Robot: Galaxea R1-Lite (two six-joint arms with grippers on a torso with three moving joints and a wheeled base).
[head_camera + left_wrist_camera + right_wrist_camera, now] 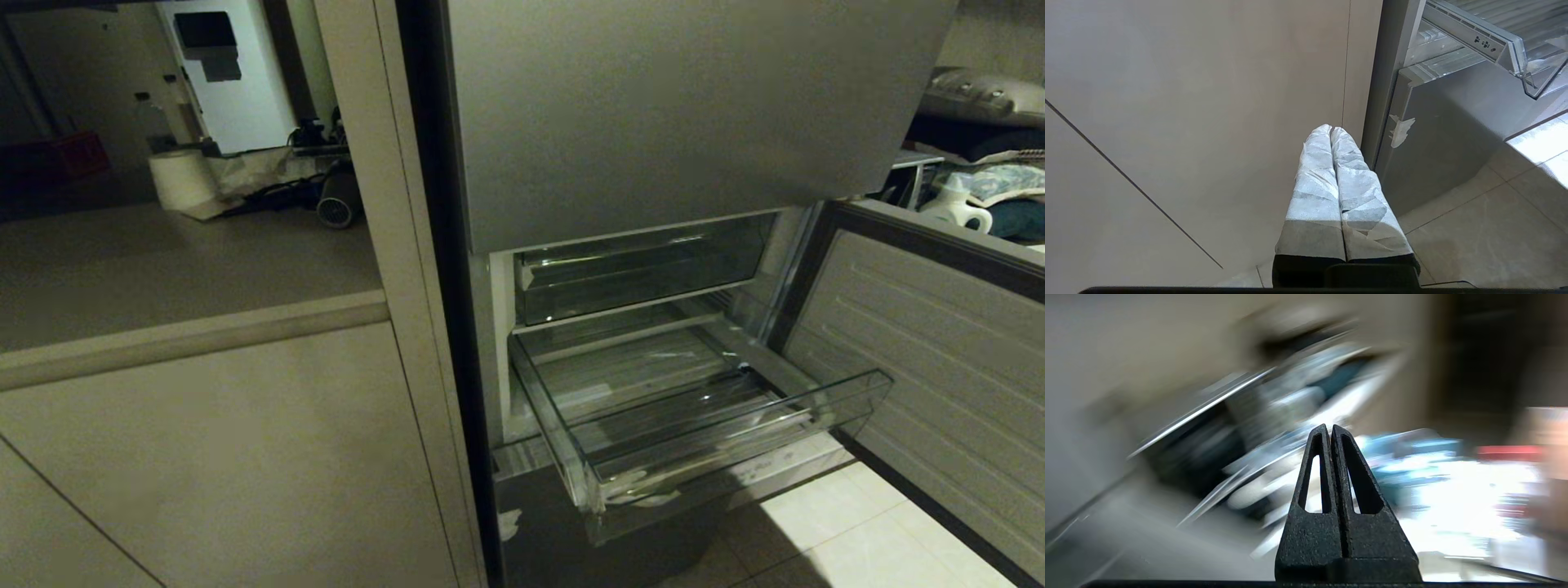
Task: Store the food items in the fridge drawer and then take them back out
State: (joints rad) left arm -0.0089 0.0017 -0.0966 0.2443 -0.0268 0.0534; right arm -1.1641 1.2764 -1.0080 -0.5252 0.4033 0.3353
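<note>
The right gripper (1330, 426) is clenched, its two black fingers pressed flat together with nothing between them; everything behind it in its wrist view is smeared into streaks, so what it faces cannot be told, and it does not show in the head view. The left gripper (1331, 128) is likewise closed on nothing, its pale wrapped fingers (1316, 179) touching along their whole length, and it hangs low beside the fridge (1437, 134), pointing at the beige panel (1208, 102) next to the fridge's lower grey front, with the tiled floor (1486, 228) below. Seen from the head, the drawer (735, 441) stands pulled out of the fridge's open compartment, level, its long axis running across the fridge's width and its thick clear front rim pointing out toward the room and the robot. Its ribbed floor shows through the clear walls, and no food item can be made out in it from here. Just above it, a deeper drawer (645, 269) sits pushed back inside the compartment. The fridge door (939, 359) is swung open to the right of the drawer, its ribbed inner lining facing the drawer. Above the opening, the closed upper door (669, 114) shows its grey steel face.
</note>
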